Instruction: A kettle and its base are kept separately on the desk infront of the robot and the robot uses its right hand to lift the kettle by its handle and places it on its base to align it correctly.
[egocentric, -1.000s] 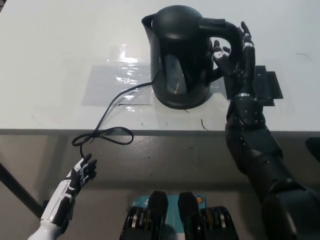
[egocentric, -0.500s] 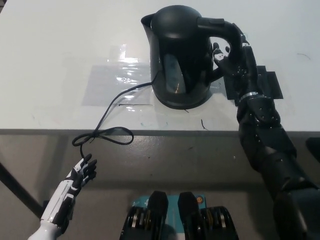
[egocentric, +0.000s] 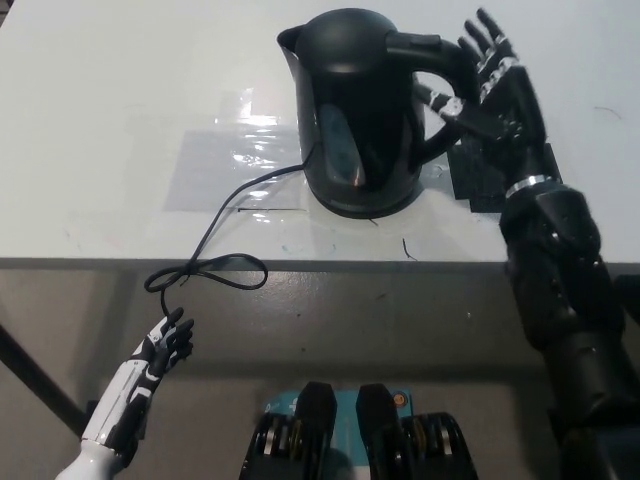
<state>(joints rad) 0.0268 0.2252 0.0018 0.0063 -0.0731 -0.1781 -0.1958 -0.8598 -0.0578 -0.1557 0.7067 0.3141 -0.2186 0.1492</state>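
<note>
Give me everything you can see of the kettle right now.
The kettle is glossy black, plastic by the look, with a domed shut lid, a spout at its upper left and a loop handle on its right. It stands upright on the white desk, over its base, which barely shows at the bottom. A black cord runs from beneath it off the desk edge. The right hand is open beside the handle, fingers spread.

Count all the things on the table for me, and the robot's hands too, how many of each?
Kettles: 1, the black kettle
Bases under it: 1, the base
Power cords: 1, the cord
Clear tape patches: 1, the tape patch
Black mats: 1, the black mat
Robot hands: 2, right hand and left hand
Total: 7
</note>
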